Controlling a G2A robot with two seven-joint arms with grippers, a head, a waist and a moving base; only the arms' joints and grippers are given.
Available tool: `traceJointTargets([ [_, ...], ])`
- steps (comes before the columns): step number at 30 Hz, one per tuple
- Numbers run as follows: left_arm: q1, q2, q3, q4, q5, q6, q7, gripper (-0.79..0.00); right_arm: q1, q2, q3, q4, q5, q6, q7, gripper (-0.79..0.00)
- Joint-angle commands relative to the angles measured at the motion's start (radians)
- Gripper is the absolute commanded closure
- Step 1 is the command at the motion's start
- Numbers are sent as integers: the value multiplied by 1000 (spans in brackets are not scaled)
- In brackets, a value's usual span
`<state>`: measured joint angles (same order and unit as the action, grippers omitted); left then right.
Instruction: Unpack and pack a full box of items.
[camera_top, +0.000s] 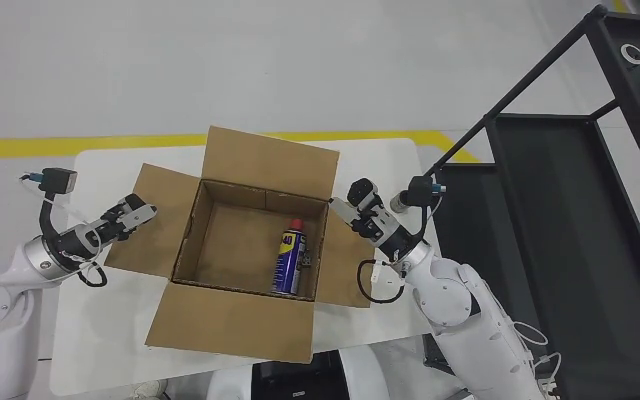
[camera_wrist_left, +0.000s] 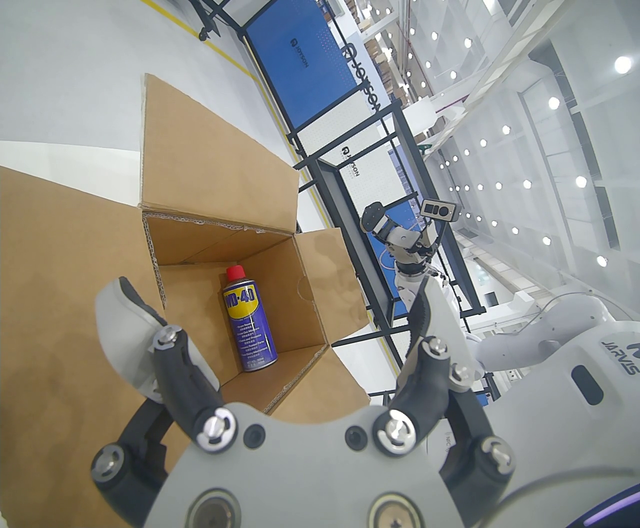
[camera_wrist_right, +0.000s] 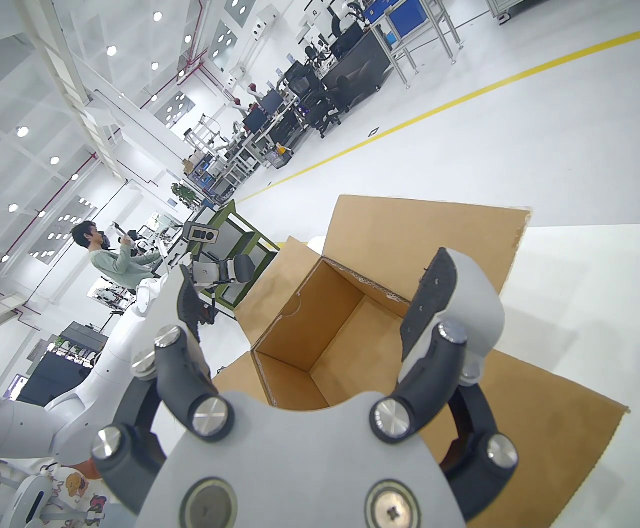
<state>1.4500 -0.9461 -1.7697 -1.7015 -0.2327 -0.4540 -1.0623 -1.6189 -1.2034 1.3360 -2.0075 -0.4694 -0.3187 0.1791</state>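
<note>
Fingers (camera_wrist_left: 127, 320) of the left gripper (camera_wrist_left: 272, 300) spread open with nothing between them, held above the left flap of the cardboard box (camera_top: 190, 235); fingers (camera_wrist_right: 452, 285) of the right gripper (camera_wrist_right: 317, 277) likewise spread and unloaded, above the right flap beside the box's right wall. One blue-and-yellow spray can (camera_top: 289, 262) with a red cap, inside the box, in its right half close to the right wall. Box open, all four flaps folded outward, on a white table (camera_top: 110, 170); dark metal rack (camera_top: 540, 180) to the right.
</note>
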Motion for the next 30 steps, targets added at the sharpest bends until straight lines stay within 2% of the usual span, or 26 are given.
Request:
traceJointTargets([
  [1, 0, 0, 0, 0, 0, 0, 0, -785, 0, 0, 0, 0, 0, 0, 0, -785],
  [28, 0, 0, 0, 0, 0, 0, 0, -785, 0, 0, 0, 0, 0, 0, 0, -785],
  [29, 0, 0, 0, 0, 0, 0, 0, 0, 0, 0, 0, 0, 0, 0, 0, -785],
  [30, 0, 0, 0, 0, 0, 0, 0, 0, 0, 0, 0, 0, 0, 0, 0, -785],
])
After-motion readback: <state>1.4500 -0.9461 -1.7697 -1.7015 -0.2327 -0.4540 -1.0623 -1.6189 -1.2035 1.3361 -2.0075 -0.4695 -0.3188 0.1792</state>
